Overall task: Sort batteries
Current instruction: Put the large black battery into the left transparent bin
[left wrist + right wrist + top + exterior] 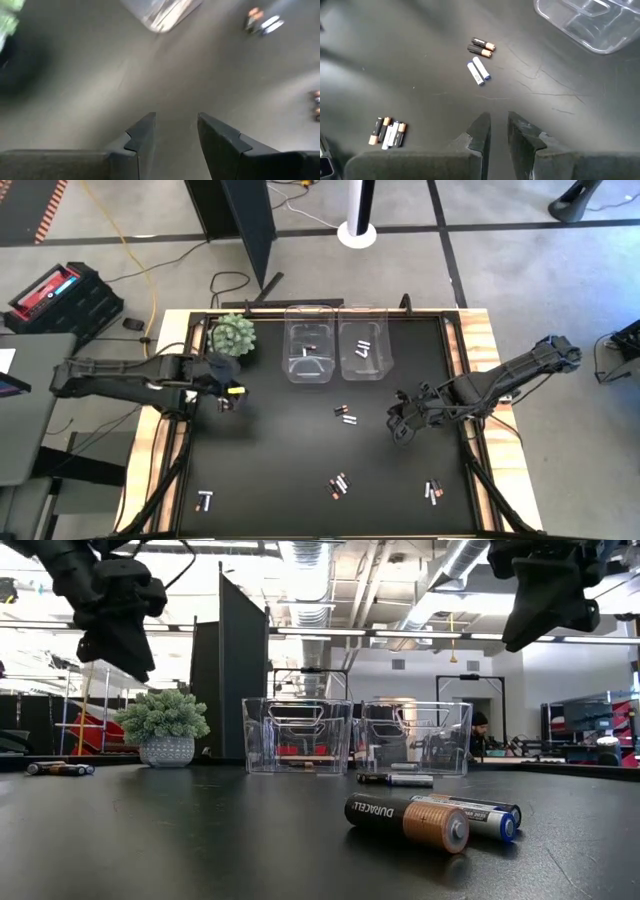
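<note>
Small batteries lie in loose groups on the black table: a group (pixel 345 415) in the middle, one (pixel 338 485) near the front, one (pixel 433 492) at the front right and one (pixel 205 500) at the front left. Two clear bins (pixel 308 355) (pixel 362 348) stand at the far side, each with a few batteries inside. My left gripper (pixel 228 395) hovers open above the table's left part, with nothing between its fingers (pixel 142 137). My right gripper (pixel 400 425) hangs right of the middle group, its fingers (pixel 479 131) narrowly open and empty.
A small potted plant (pixel 233 335) stands left of the bins, close to my left gripper. In the low view, a dark copper-ended battery (pixel 405 820) and a white one (pixel 480 815) lie nearest the front edge. Wooden rails (pixel 478 350) border the black table.
</note>
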You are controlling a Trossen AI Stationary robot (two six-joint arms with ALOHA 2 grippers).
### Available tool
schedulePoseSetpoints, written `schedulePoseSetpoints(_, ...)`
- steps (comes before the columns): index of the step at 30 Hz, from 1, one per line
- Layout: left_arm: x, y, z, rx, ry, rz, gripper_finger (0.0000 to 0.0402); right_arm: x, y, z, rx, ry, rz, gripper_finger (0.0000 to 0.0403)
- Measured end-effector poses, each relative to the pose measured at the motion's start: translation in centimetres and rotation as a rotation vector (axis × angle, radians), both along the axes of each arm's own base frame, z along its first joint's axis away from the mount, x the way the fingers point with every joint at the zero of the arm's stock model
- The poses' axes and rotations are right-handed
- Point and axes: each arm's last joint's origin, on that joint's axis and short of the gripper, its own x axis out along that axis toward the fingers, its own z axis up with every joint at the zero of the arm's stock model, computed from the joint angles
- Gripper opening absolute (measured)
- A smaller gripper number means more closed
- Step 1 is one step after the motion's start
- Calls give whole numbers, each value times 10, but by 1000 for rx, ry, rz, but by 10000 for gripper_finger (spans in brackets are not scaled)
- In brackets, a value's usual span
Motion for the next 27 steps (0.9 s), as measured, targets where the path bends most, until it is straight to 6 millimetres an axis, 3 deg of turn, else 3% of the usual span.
schedulePoseSetpoints(7, 1, 0, -10, -159, 213, 277, 138, 0, 0, 0, -4, 1, 5, 82)
schedulePoseSetpoints(13, -4, 4, -22, -180, 380, 451, 138, 0, 0, 0, -7, 2, 9, 82)
schedulePoseSetpoints(21, 3, 17, -35, -141, 556, 307, 138, 0, 0, 0, -25, -2, 12, 82)
schedulePoseSetpoints(27, 3, 24, -45, -214, 681, 313, 138, 3, 1, 2, -13, -34, 11, 82)
